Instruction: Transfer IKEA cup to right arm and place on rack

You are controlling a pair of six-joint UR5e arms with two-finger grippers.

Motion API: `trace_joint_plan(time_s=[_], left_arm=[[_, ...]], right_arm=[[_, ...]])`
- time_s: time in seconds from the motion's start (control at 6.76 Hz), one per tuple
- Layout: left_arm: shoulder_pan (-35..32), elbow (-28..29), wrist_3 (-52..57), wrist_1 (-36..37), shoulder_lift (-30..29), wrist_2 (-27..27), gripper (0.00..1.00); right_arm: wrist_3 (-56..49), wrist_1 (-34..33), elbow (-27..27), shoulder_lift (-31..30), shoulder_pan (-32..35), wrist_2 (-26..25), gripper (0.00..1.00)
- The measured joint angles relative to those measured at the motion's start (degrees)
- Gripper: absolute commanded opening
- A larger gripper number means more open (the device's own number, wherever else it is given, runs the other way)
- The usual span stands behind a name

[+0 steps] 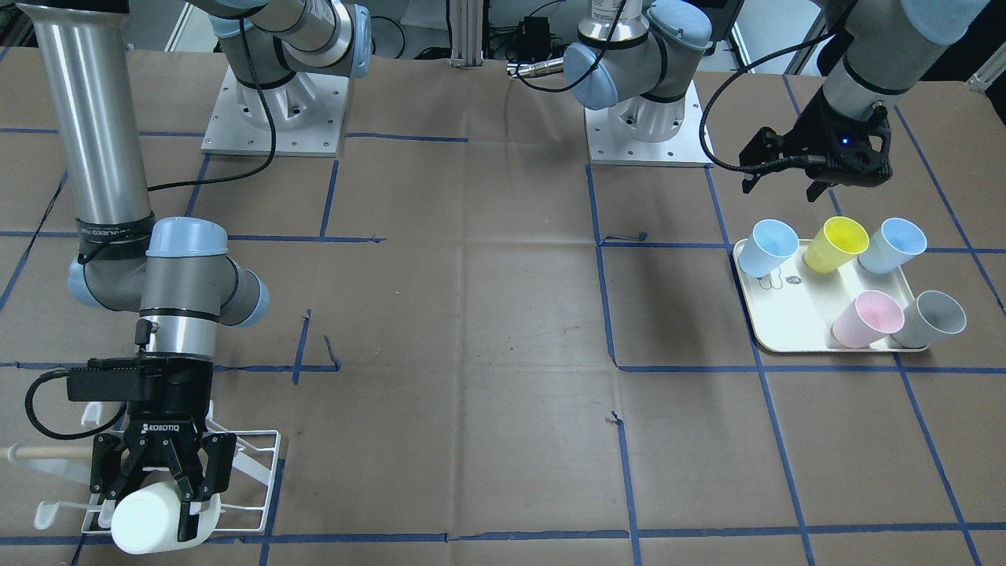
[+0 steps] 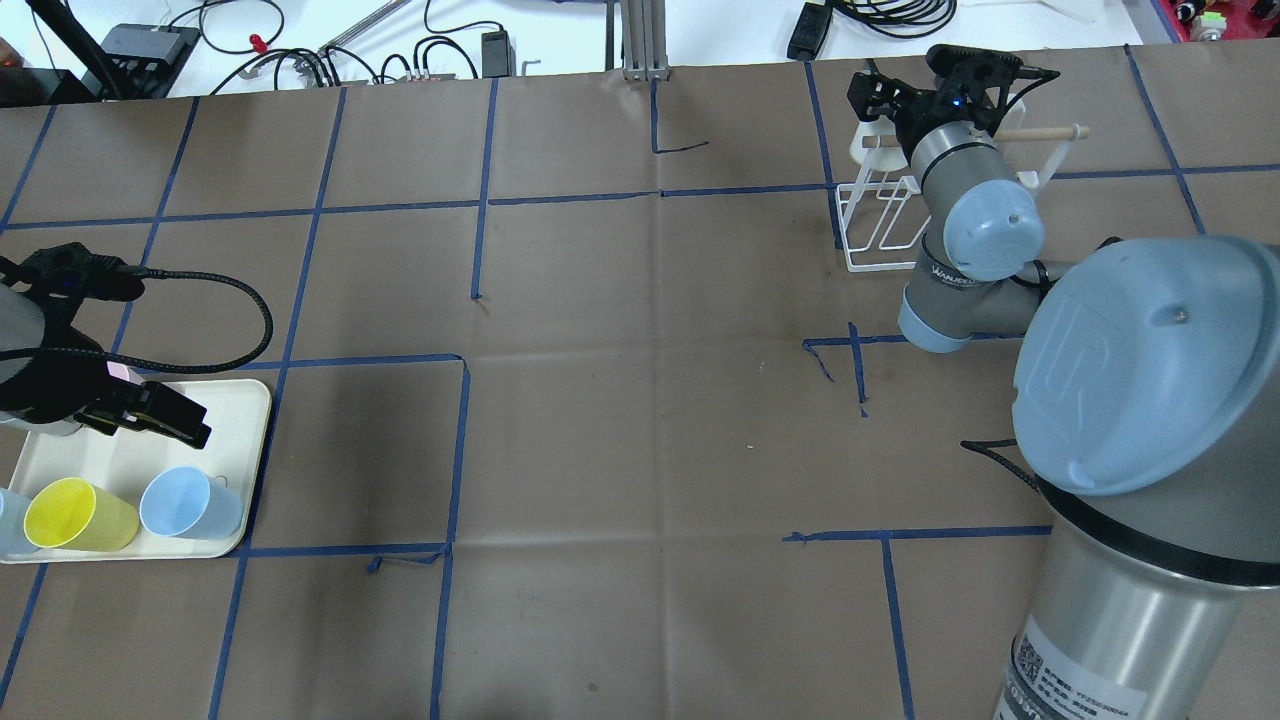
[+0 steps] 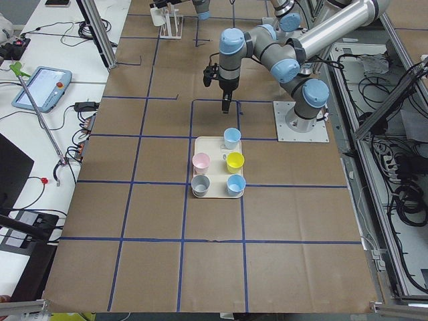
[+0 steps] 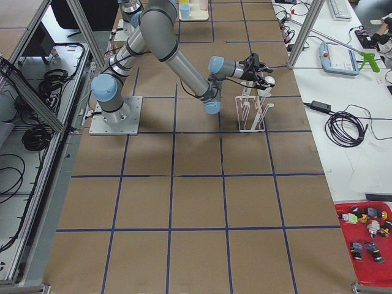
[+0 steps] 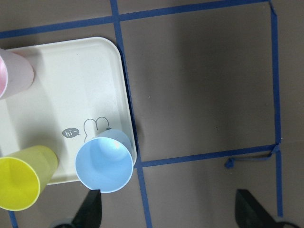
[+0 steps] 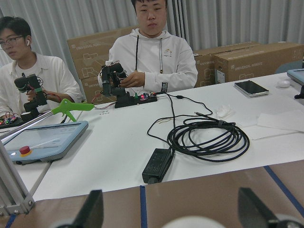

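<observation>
White cup at the rack, five coloured cups on the tray

Black right gripper [image 1: 153, 491] points level, away from the robot's base, fingers spread wide either side of the one white cup [image 1: 149, 520], tilted over the single wire rack [image 1: 247, 465] at the far right of the table. Whether the pads touch the cup cannot be made out. One wooden dowel [image 1: 47, 453] crosses the rack. The right arm [image 1: 185, 295] is stretched out across the table. Well apart, the left gripper [image 1: 782, 187] points straight down, fingers apart and holding nothing, near the one cream tray [image 1: 794, 314], which carries two pale blue cups, one yellow, one pink and one grey.
</observation>
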Motion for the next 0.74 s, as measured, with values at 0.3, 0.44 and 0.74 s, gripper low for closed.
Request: trace_joint_plan(time_s=[0.3, 0.44, 0.74], left_arm=[[0.3, -4.5, 1.2, 8.9, -3.6, -1.0, 0.99], [0.7, -6.5, 1.1, 13.4, -5.8, -1.3, 0.99], [3.8, -8.5, 0.8, 16.7, -9.0, -1.5, 0.99]], right_arm=[[0.0, 0.0, -0.1, -0.3, 0.0, 0.0, 0.99], [-0.1, 0.1, -0.2, -0.9, 0.1, 0.1, 0.99], [-0.1, 2.0, -0.2, -4.7, 0.8, 0.2, 0.99]])
